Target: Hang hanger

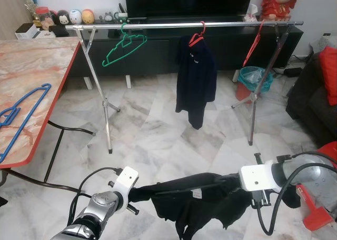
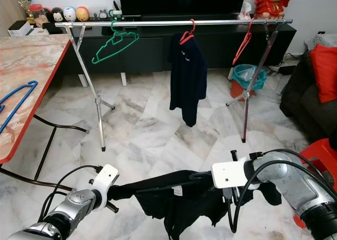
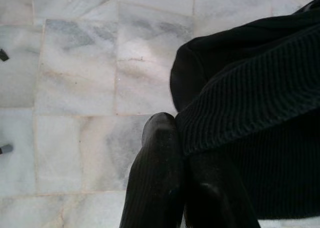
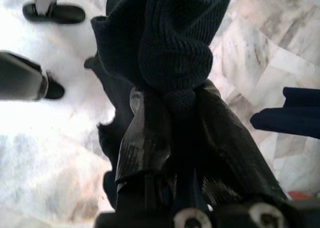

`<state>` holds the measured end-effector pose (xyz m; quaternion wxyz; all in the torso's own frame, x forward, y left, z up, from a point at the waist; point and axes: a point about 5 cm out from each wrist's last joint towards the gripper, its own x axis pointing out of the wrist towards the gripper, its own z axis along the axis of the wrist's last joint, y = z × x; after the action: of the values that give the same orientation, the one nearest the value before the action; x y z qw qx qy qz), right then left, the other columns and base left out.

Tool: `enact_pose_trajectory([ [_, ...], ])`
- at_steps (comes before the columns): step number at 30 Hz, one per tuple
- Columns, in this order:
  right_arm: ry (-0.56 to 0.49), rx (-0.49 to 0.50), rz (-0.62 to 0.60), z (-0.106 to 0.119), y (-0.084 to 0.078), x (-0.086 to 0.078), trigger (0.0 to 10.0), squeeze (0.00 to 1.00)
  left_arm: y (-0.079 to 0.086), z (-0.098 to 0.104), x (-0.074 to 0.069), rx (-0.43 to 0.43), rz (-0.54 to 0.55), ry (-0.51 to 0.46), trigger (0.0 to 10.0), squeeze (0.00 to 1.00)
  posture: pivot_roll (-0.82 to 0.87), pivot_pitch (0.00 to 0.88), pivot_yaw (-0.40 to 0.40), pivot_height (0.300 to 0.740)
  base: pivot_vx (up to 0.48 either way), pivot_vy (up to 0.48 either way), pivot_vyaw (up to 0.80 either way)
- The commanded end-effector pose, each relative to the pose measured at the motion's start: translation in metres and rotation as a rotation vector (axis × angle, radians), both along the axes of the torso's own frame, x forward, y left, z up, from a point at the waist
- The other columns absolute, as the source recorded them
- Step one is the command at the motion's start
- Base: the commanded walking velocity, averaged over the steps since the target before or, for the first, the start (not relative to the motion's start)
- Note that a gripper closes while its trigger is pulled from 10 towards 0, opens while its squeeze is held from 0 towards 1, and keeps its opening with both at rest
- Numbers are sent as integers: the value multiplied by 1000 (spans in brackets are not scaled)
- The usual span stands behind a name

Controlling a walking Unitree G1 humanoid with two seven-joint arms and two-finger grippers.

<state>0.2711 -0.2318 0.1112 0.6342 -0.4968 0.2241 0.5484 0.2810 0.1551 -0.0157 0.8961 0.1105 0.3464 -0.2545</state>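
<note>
1. Left eye view looks down on a marble floor [image 1: 158, 129] with both arms held low in front, a black knitted garment [image 1: 195, 203] stretched between them.
2. The left pincer [image 3: 185, 153] is clamped on one edge of the black knitted garment; in the left wrist view its dark fingers [image 3: 157, 178] press together against the ribbed cloth.
3. The right pincer [image 4: 170, 123] is clamped on a bunched fold of the same garment, the knit wrapped thickly round its tips in the right wrist view.
4. Whether a hanger sits inside the held garment cannot be told.
5. A silver clothes rail [image 1: 184, 25] stands across the room beyond the arms, well apart from them.
6. On the rail hang a bare green hanger [image 1: 124, 48], a red hanger [image 1: 198, 37] carrying a dark garment [image 1: 196, 82], and another red hanger [image 1: 254, 42] tilted near the far end.
7. A blue hanger [image 1: 21, 108] lies flat on the red-edged marble-pattern bench [image 1: 37, 66] at the robot's left.
8. A teal bin [image 1: 254, 79] stands behind the rail's right legs.
</note>
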Motion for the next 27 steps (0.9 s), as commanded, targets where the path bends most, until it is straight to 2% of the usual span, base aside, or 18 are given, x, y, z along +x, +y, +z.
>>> enact_pose_trajectory([
  [1,-17,-83,-40,5,-16,3,10000,0,26,0,-1,67,38,28,10000,0,-71,14,-1,740,0,0,0],
  [10,-5,-192,-37,-10,-18,0,10000,0,17,10,8,-1,2,6,10000,0,-68,17,0,740,0,0,0],
  [16,-36,-240,-56,-18,-17,3,10000,0,13,14,11,-50,-9,4,10000,0,-63,17,0,740,0,0,0],
  [20,-120,-208,-131,-23,-8,13,10000,0,9,19,15,-125,-10,8,10000,0,-63,18,1,740,0,0,0],
  [24,-166,-192,-178,-27,-2,19,10000,0,7,22,18,-163,11,4,10000,0,-63,17,4,740,0,0,0],
  [27,-192,-144,-212,-36,14,21,10000,0,2,27,23,-216,21,-4,10000,0,-59,16,7,740,0,0,0],
])
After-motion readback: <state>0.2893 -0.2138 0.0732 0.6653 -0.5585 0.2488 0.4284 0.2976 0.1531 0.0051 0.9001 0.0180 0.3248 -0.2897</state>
